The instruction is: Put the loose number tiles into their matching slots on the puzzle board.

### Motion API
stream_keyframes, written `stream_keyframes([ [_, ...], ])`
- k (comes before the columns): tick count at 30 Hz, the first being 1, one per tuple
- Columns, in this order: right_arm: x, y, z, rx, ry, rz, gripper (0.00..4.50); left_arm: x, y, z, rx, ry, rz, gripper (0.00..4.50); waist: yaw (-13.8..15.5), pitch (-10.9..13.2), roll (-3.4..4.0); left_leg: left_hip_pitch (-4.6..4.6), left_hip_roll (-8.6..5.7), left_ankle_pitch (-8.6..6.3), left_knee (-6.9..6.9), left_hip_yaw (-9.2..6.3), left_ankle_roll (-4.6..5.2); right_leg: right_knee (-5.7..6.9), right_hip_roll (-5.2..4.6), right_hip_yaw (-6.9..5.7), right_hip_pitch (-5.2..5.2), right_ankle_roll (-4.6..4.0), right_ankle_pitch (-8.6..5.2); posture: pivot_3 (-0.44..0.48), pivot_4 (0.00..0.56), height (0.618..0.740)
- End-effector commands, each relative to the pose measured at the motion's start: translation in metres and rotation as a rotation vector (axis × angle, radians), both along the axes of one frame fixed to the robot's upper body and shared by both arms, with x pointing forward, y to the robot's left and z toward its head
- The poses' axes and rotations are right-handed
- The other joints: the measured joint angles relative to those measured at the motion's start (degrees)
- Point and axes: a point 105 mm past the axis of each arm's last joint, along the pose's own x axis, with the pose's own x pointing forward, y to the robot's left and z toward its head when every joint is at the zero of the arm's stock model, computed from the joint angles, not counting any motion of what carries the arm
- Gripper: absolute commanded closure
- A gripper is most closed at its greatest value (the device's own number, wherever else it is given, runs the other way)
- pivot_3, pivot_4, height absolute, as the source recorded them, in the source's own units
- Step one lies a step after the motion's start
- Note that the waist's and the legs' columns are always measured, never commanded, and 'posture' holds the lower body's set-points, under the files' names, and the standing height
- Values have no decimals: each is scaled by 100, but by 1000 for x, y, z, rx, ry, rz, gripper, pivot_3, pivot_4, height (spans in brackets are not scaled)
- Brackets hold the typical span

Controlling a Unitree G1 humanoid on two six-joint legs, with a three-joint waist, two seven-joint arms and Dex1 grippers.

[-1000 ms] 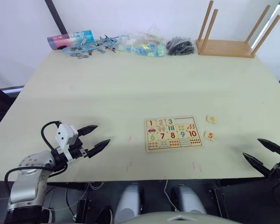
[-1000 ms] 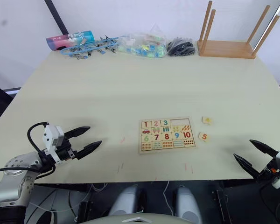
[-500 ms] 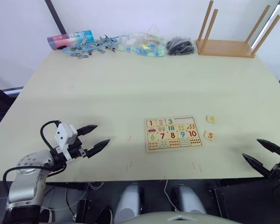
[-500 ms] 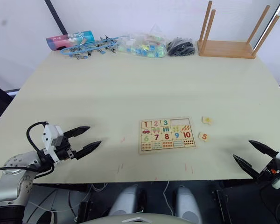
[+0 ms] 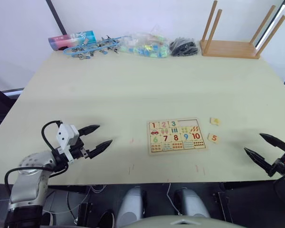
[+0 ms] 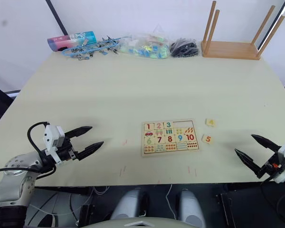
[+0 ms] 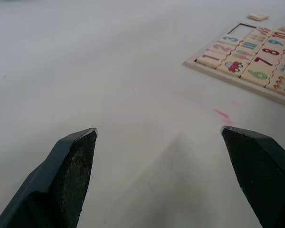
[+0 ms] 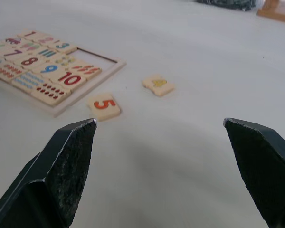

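Observation:
The puzzle board lies flat near the table's front edge, right of centre. Tiles 1, 2 and 3 fill the left of its upper row, and the matching slots to their right are bare. Two loose number tiles rest on the table just right of the board: the yellow 4 and, nearer me, the orange 5. My right gripper stands open to the right of the 5, holding nothing. Far to the board's left, my left gripper is open and holds nothing.
An upturned wooden stool stands at the back right. Along the back edge lie a black bundle, a bag of coloured bits, blue clips and a pink-and-teal tube. Small red marks dot the front of the table.
My right gripper has moved a little forward over the table toward the loose tiles, still open. The left gripper has hardly shifted. The tiles and board lie as before.

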Motion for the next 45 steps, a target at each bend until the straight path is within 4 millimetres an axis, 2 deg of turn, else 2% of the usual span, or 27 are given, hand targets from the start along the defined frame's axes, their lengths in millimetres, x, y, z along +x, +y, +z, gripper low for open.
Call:
stream_keyframes([
  [1, 12, 3, 12, -36, -10, 35, 0, -1, -7, 12, 29, -48, -85, 36, -4, 1, 1, 0, 0, 0, 0, 1, 0, 0, 0, 0, 0, 0, 0, 0, 150, 737],
  [13, 62, 13, 12, -268, 114, 191, 0, 4, -29, 30, 51, -88, -342, 36, -4, 4, 3, -2, -9, 0, 0, 10, 0, -2, 3, 2, -2, 1, 1, 0, 150, 737],
  [20, 93, 14, 14, -315, 198, 251, 0, 5, -45, 39, 26, -100, -480, 36, -30, 6, 4, -3, -11, 1, 2, 21, 1, -4, 10, 4, -3, 14, 9, 0, 150, 737],
  [32, 118, 33, 15, -333, 243, 414, 0, 8, -52, 48, 18, -112, -567, 36, -97, 11, 7, -10, -10, 1, 2, 35, 1, -10, 12, 1, -4, 21, 13, 0, 150, 737],
  [45, 137, 45, 3, -405, 247, 434, 0, 6, -51, 50, 17, -115, -584, 36, -157, 12, 10, -9, -6, 1, 1, 34, 0, -5, 10, 1, -5, 21, 14, 0, 150, 737],
])
